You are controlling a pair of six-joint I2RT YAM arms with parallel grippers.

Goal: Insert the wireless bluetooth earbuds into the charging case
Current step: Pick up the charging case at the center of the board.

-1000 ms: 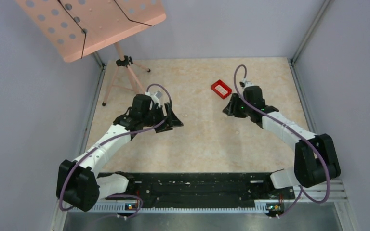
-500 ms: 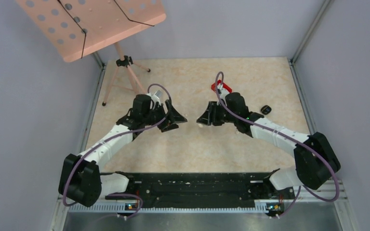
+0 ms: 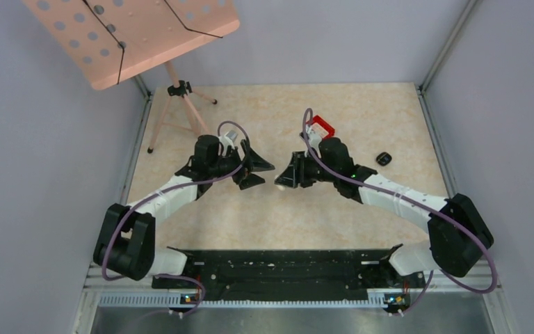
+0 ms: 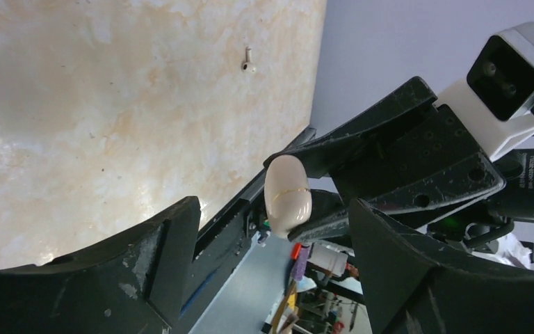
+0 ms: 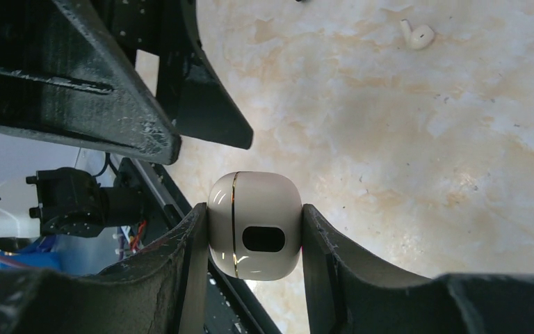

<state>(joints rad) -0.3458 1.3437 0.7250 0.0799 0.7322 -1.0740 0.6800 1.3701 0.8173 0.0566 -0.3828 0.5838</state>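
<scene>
Right wrist view: the right gripper [image 5: 255, 209] is clamped on the cream charging case [image 5: 255, 236], one finger on each side and its gold seam upright. From above, the case sits nearer the arm bases than the red tray [image 3: 322, 127] and to its left. The left gripper [image 3: 259, 174] faces the case, jaws spread wide and empty. A pale earbud [image 5: 417, 35] lies on the table [image 3: 285, 223]; where it lies from the tray I cannot tell.
</scene>
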